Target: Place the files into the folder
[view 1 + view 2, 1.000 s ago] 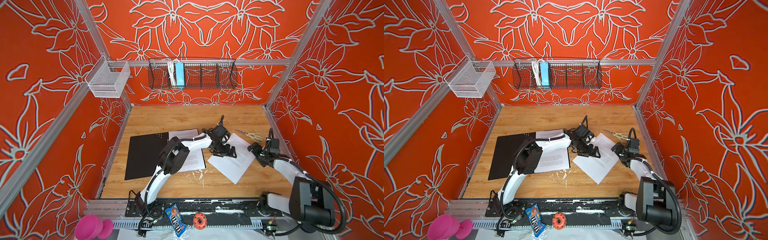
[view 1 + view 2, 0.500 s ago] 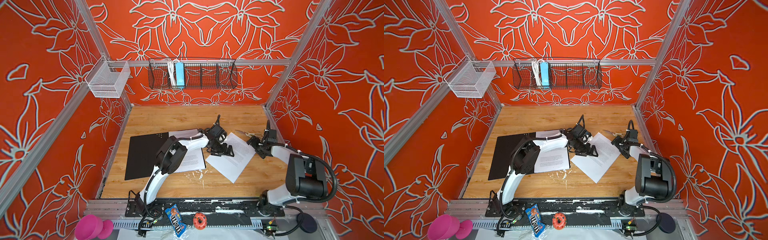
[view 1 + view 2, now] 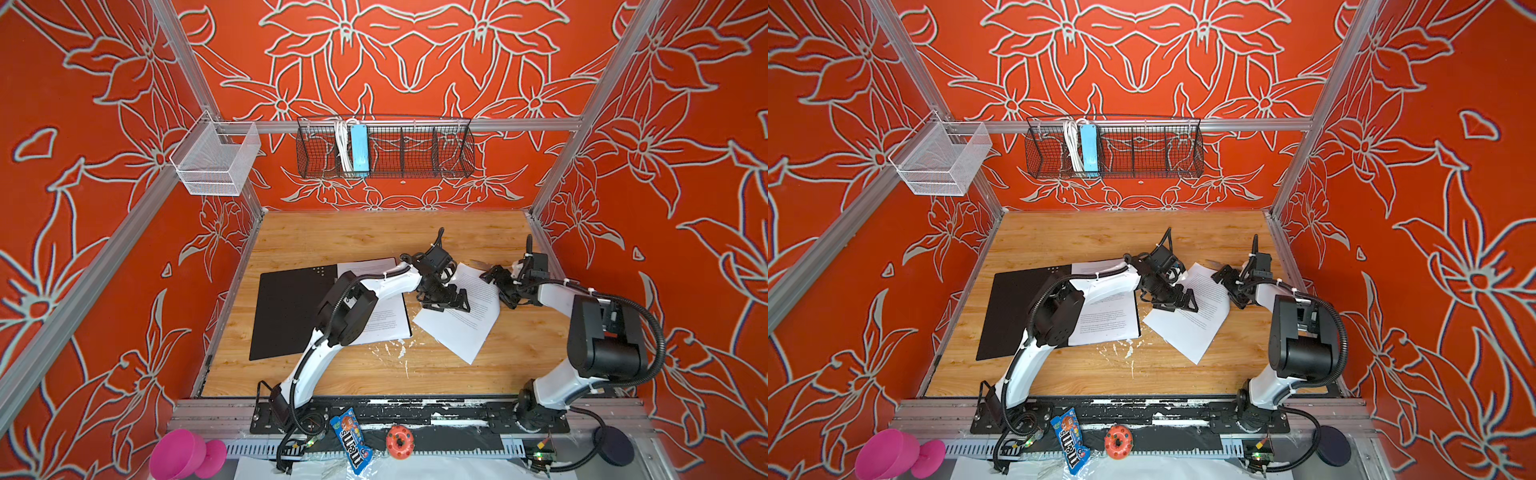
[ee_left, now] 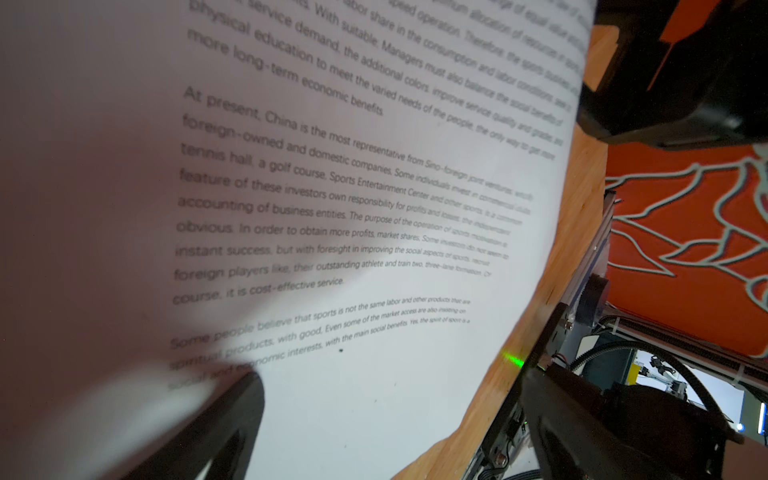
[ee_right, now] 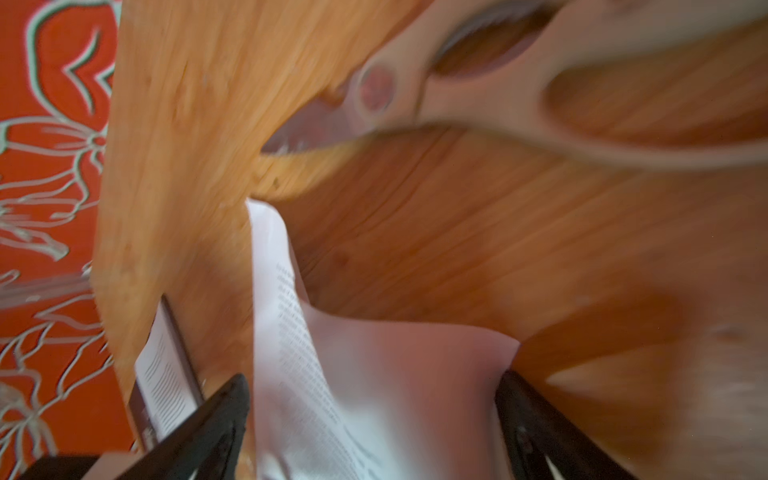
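Your right gripper (image 3: 500, 286) has swung in from the right edge of the table (image 3: 374, 237) to the far corner of the loose sheet (image 3: 461, 332). Its jaws are spread on either side of the curled-up corner and are not pinching yet. The left gripper (image 3: 446, 300), also spread wide, sits low on the same sheet. Close on the raised corner alone, clear of the scissors (image 5: 457, 95) just behind, and lift gently so the thin page doesn't crease. The sheet is white with dense black print and lies skewed just beside the open folder (image 3: 291, 311), whose black inside already holds a printed page (image 3: 386, 322)
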